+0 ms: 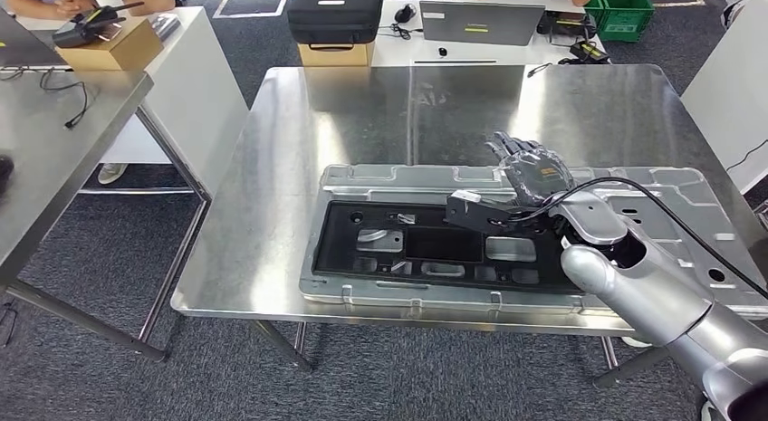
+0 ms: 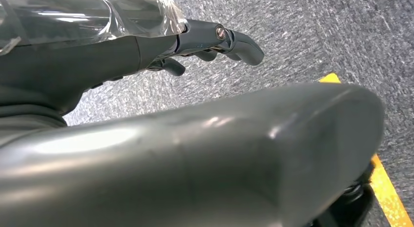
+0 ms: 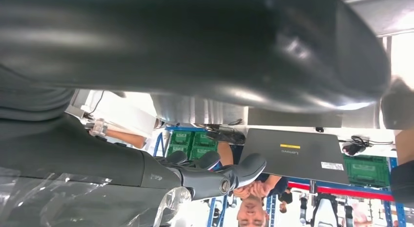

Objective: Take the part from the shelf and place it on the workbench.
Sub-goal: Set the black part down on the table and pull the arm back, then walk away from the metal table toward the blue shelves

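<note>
Head view | part is lying flat on workbench, placement looking done | right hand is hovering over it, fingers apart, seemingly holding nothing | left hand is hanging over carpet, fingers loosely curled, empty.

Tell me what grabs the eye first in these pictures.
The long silver sheet-metal part with a black inner panel lies flat across the near half of the shiny steel workbench. The robot's right hand hovers over the part's far edge, fingers spread. Beyond the bench, an open grey laptop sits on a white table.
</note>
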You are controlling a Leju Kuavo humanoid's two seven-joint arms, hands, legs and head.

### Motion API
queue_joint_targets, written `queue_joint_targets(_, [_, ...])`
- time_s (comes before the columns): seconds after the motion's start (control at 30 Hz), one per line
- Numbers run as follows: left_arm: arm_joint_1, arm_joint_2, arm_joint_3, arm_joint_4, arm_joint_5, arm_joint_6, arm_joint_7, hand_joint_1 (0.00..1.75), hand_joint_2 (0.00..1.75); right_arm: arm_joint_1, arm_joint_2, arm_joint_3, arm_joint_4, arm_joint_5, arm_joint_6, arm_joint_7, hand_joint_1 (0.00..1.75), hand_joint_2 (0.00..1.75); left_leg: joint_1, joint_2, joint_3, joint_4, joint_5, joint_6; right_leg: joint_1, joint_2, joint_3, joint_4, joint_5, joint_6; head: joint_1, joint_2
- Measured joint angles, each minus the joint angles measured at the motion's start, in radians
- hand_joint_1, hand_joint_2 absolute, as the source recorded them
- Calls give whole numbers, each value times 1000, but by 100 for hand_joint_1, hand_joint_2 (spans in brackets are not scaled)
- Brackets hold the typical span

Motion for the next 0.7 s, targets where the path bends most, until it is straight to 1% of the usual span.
queue_joint_targets(0.03, [-1,0,0,0,0,-1,0,0,0,-1,0,0,-1,0,0,-1,0,0,-4,0,36,-80,40,12,0,1,2,-1,0,0,0,0])
queue_joint_targets(0.07, [-3,3,0,0,0,-2,-1,0,0,-2,0,-1,-2,1,0,-1,0,0,-11,0,73,-163,74,27,1,1,3,-3,0,0,0,0])
queue_joint_targets(0.1, [-5,4,0,0,0,-2,-1,0,0,-3,0,-1,-3,2,0,-2,0,0,-18,3,103,-226,98,40,0,2,5,-6,0,1,0,0])
queue_joint_targets(0.13, [-7,5,0,0,0,-2,-2,0,0,-2,-1,-1,-4,2,0,-2,0,0,-25,6,120,-264,110,47,-1,1,5,-8,0,3,0,0])
queue_joint_targets(0.17, [-9,6,0,0,0,-2,-2,0,0,-2,-2,-1,-4,3,0,-3,0,0,-30,8,126,-277,113,49,-2,1,6,-10,2,7,0,0])
queue_joint_targets(0.2, [-9,4,0,0,0,-3,-2,0,0,-1,-3,-1,-4,3,0,-3,0,0,-31,10,127,-281,118,46,-2,1,7,-12,4,11,0,0])
queue_joint_targets(0.23, [-10,4,0,0,0,-3,-2,0,0,-1,-4,-2,-4,3,0,-3,0,0,-29,11,129,-288,124,43,-3,0,7,-11,2,15,0,0])
queue_joint_targets(0.27, [-11,4,0,0,0,-4,-3,0,0,-2,-4,-2,-5,3,-1,-3,0,0,-26,11,131,-295,131,42,-1,-1,2,1,-10,18,1,0])
queue_joint_targets(0.3, [-12,4,0,0,0,-6,-3,0,0,-3,-5,-3,-6,4,-1,-3,0,0,-22,12,131,-301,137,43,1,-2,-13,36,-36,20,1,0])
queue_joint_targets(0.33, [-13,3,0,0,-1,-8,-3,0,0,-3,-6,-4,-6,4,-1,-3,0,0,-19,12,131,-306,142,43,3,-2,-37,92,-73,20,2,0])
queue_joint_targets(0.37, [-13,2,0,0,-1,-10,-4,0,0,-2,-6,-4,-6,4,-1,-3,0,0,-19,11,128,-306,144,46,5,-3,-67,165,-113,21,3,0])
queue_joint_targets(0.4, [-12,2,0,0,-1,-11,-4,0,0,-1,-7,-4,-6,4,-1,-3,0,0,-19,11,124,-304,145,47,6,-3,-98,239,-146,23,3,0])
queue_joint_targets(0.43, [-11,1,0,0,-1,-12,-4,0,0,1,-7,-4,-6,4,0,-3,0,0,-18,11,120,-302,146,47,6,-3,-118,288,-161,25,3,0])
queue_joint_targets(0.47, [-10,0,0,0,-1,-12,-4,0,0,2,-7,-4,-6,4,0,-3,0,0,-17,11,116,-298,147,46,5,-3,-121,302,-157,28,3,0])
queue_joint_targets(0.5, [-10,0,0,0,-1,-12,-4,0,0,2,-7,-4,-6,4,0,-2,0,0,-14,11,111,-292,147,45,3,-4,-104,273,-135,33,3,0])
queue_joint_targets(0.53, [-11,0,0,0,-1,-12,-4,0,0,2,-7,-4,-6,4,0,-2,0,0,-11,10,106,-283,145,41,-1,-4,-69,209,-101,39,3,0])
queue_joint_targets(0.57, [-11,0,0,0,-1,-12,-4,0,0,1,-7,-4,-6,4,0,-3,0,0,-10,10,98,-270,142,35,-4,-4,-32,136,-72,47,3,0])
queue_joint_targets(0.6, [-12,1,0,0,-1,-12,-4,0,0,0,-7,-4,-6,4,0,-3,0,0,-9,10,90,-255,138,30,-7,-1,-3,76,-51,48,3,0])
queue_joint_targets(0.63, [-13,2,0,0,-1,-11,-4,0,0,0,-7,-4,-6,4,0,-3,0,0,-10,9,82,-244,137,24,-8,2,13,40,-39,44,3,0])
queue_joint_targets(0.67, [-12,2,0,0,-1,-11,-4,0,0,1,-7,-4,-7,4,0,-3,0,0,-13,9,75,-238,139,21,-8,5,14,29,-37,36,2,0])
queue_joint_targets(0.7, [-11,2,0,0,0,-10,-4,0,0,2,-7,-3,-7,4,0,-3,0,0,-13,8,70,-237,143,19,-8,7,9,30,-31,23,2,0])
